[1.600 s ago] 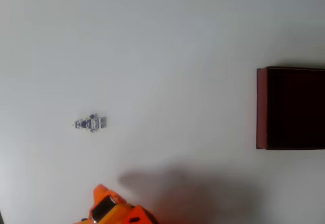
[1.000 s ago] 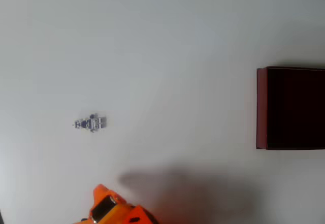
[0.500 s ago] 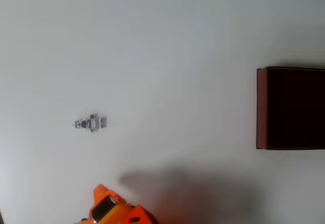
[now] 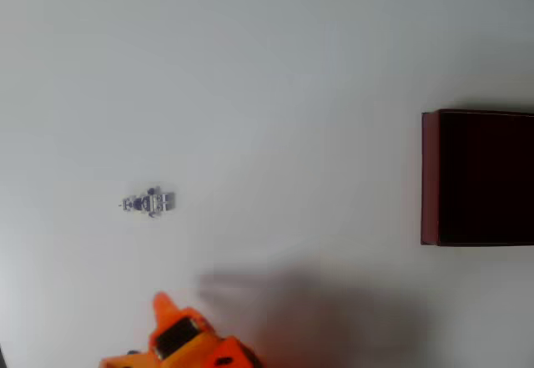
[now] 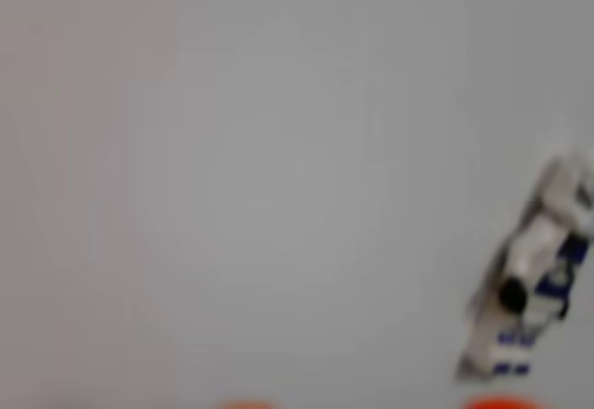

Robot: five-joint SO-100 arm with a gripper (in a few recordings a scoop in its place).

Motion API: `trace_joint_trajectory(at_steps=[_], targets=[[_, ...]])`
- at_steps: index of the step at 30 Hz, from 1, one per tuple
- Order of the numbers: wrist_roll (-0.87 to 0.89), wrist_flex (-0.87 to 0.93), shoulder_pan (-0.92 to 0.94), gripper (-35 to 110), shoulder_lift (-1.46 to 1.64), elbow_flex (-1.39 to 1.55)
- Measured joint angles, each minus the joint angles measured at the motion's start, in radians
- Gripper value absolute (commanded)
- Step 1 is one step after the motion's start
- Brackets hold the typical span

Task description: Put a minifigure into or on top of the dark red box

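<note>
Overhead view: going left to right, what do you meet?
minifigure → arm → box

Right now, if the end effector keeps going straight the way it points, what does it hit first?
Probably nothing but bare table. In the overhead view the end effector points up-picture, and the minifigure lies just left of that line. Height is unclear.

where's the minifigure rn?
Overhead view: minifigure lies on the white table, left side, above the orange arm, far left of the dark red box.
</note>
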Motion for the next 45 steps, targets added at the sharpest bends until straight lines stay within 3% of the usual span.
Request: trace_joint_trajectory(at_steps=[3,8,13,17,28,45], targets=[[0.049,-0.002,-0.028,13,-0.002,-0.003],[0.353,-0.009,0.006,19,-0.006,-0.071],[0.204,-0.02,-0.029,22,-0.005,-0.135],[0.204,-0.017,0.035,21,-0.032,-0.184],[0.244,-0.086,0.143,24,-0.856,-0.572],[0.291,-0.135,0.262,25,-1.135,-0.627]])
